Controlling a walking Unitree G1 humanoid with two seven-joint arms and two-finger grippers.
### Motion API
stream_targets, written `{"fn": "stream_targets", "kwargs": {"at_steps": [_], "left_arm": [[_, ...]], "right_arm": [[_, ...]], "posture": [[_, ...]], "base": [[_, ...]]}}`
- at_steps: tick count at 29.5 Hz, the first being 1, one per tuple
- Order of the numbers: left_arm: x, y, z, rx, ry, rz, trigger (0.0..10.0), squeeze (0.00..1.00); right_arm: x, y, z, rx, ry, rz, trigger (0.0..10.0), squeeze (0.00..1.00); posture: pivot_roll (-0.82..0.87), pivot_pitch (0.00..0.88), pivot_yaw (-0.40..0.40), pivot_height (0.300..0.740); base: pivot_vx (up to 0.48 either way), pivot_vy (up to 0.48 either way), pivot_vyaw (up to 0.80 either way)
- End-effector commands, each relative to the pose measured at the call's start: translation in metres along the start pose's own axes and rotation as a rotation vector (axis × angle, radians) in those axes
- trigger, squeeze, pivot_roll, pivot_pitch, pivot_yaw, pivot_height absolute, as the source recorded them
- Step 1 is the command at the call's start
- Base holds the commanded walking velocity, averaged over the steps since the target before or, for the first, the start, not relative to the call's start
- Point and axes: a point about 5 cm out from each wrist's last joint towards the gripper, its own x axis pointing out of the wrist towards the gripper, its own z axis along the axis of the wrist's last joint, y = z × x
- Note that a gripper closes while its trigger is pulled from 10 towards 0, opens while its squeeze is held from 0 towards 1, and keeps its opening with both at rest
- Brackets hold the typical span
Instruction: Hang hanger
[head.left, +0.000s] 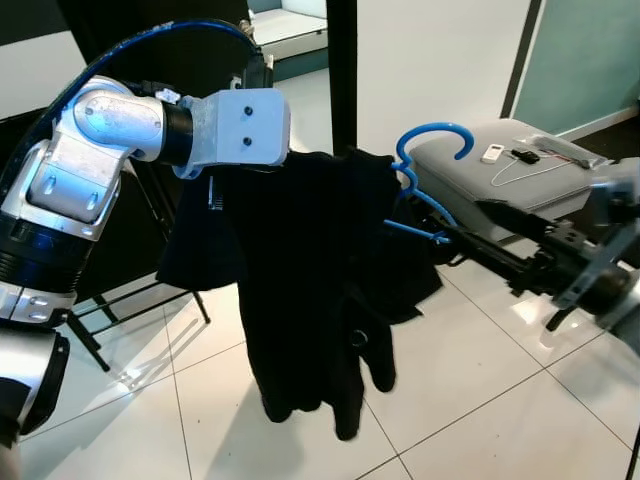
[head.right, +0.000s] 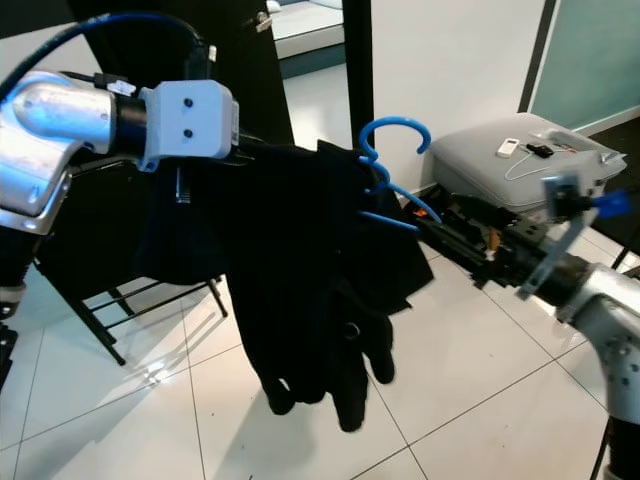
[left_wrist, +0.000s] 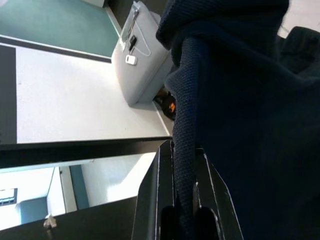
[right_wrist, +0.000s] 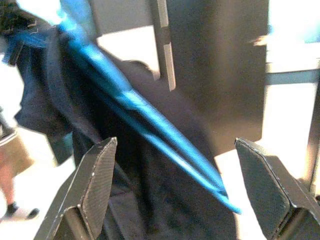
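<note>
A blue plastic hanger (head.left: 435, 135) is tucked into a black garment (head.left: 310, 270) that hangs in the air before me, with its hook sticking up on the right. My left gripper (left_wrist: 184, 150) is shut on a fold of the dark fabric at the garment's top left. From the right, my right gripper (head.left: 462, 222) reaches in. It stands open, its fingers (right_wrist: 102, 165) on either side of the hanger's blue arm (right_wrist: 125, 100) without touching it.
A grey padded bench with a white remote and a cable on top stands at the right on the white tiled floor (head.left: 480, 400). A black pillar (head.left: 342, 70) rises behind the garment. Black frame legs (head.left: 110, 310) stand at the left.
</note>
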Motion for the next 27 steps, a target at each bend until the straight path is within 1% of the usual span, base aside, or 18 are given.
{"fn": "stream_targets", "kwargs": {"at_steps": [1,2,3,4,5,8,11,12,13,15,17,18,20,21,23,24,25,27], "left_arm": [[-0.013,0.013,0.001,0.045,0.025,0.057,0.0,0.00],[-0.014,0.014,-0.001,0.056,0.035,0.060,0.0,0.00],[-0.015,0.016,-0.003,0.066,0.040,0.062,0.0,0.00],[-0.017,0.018,-0.004,0.069,0.039,0.066,0.0,0.00],[-0.019,0.020,-0.004,0.061,0.027,0.076,0.0,0.00],[-0.020,0.022,-0.004,0.058,0.017,0.083,0.0,0.00],[-0.027,0.037,0.000,0.038,-0.025,0.148,0.0,0.00],[-0.027,0.037,0.000,0.038,-0.025,0.148,0.0,0.00],[-0.030,0.042,0.002,0.036,-0.037,0.170,0.0,0.00],[-0.032,0.047,0.004,0.035,-0.053,0.193,0.0,0.00],[-0.032,0.051,0.007,0.040,-0.073,0.213,0.0,0.00],[-0.032,0.051,0.007,0.040,-0.073,0.213,0.0,0.00],[-0.033,0.055,0.010,0.046,-0.094,0.232,0.0,0.00],[-0.032,0.056,0.012,0.048,-0.104,0.237,0.0,0.00],[-0.031,0.057,0.013,0.047,-0.117,0.239,0.0,0.00],[-0.029,0.057,0.015,0.049,-0.127,0.236,0.0,0.00],[-0.029,0.057,0.015,0.049,-0.127,0.236,0.0,0.00],[-0.026,0.056,0.017,0.051,-0.147,0.225,0.0,0.00]], "right_arm": [[-0.014,-0.009,0.004,0.020,-0.047,-0.043,10.0,1.00],[-0.023,-0.015,0.007,0.031,-0.077,-0.078,10.0,1.00],[-0.029,-0.019,0.008,0.054,-0.110,-0.104,10.0,0.78],[-0.034,-0.022,0.007,0.077,-0.129,-0.131,10.0,0.48],[-0.038,-0.026,0.002,0.102,-0.133,-0.167,10.0,0.00],[-0.040,-0.029,-0.001,0.118,-0.133,-0.189,10.0,0.00],[-0.044,-0.043,-0.042,0.214,-0.056,-0.375,10.0,0.00],[-0.044,-0.043,-0.042,0.214,-0.056,-0.375,10.0,0.00],[-0.041,-0.040,-0.058,0.257,-0.030,-0.388,10.0,0.00],[-0.036,-0.032,-0.078,0.322,-0.005,-0.376,10.0,0.00],[-0.028,-0.020,-0.099,0.420,0.032,-0.364,10.0,0.00],[-0.028,-0.020,-0.099,0.420,0.032,-0.364,10.0,0.00],[-0.019,-0.008,-0.114,0.519,0.049,-0.346,10.0,0.00],[-0.013,-0.001,-0.116,0.554,0.030,-0.313,10.0,0.00],[-0.008,0.005,-0.115,0.582,0.004,-0.278,10.0,0.00],[-0.001,0.011,-0.110,0.625,-0.051,-0.230,10.0,0.00],[-0.001,0.011,-0.110,0.625,-0.051,-0.230,10.0,0.00],[0.008,0.017,-0.102,0.679,-0.135,-0.183,10.0,0.00]], "posture": [[-0.09,0.005,0.130,0.740],[-0.09,0.005,0.130,0.740],[-0.10,0.004,0.131,0.740],[-0.10,0.004,0.131,0.740],[-0.10,0.002,0.127,0.740],[-0.10,0.002,0.127,0.740],[-0.09,0.000,0.123,0.740],[-0.09,0.000,0.123,0.740],[-0.09,0.000,0.125,0.740],[-0.08,0.000,0.125,0.740],[-0.08,0.000,0.124,0.740],[-0.08,0.000,0.124,0.740],[-0.08,0.000,0.124,0.740],[-0.08,0.000,0.125,0.740],[-0.08,0.000,0.125,0.740],[-0.09,0.000,0.126,0.740],[-0.09,0.000,0.126,0.740],[-0.09,0.000,0.127,0.740]], "base": [[0.000,0.000,0.00],[0.000,0.000,0.00],[0.000,0.000,0.00],[0.000,0.000,0.00],[0.000,0.000,0.00],[0.000,0.000,0.00],[0.000,0.000,0.00],[0.000,0.000,0.00],[0.000,0.000,0.00],[0.000,0.000,0.00],[0.000,0.000,0.00],[0.000,0.000,0.00],[0.000,0.000,0.00],[0.000,0.000,0.00],[0.000,0.000,0.00],[0.000,0.000,0.00],[0.000,0.000,0.00],[0.000,0.000,0.00]]}}
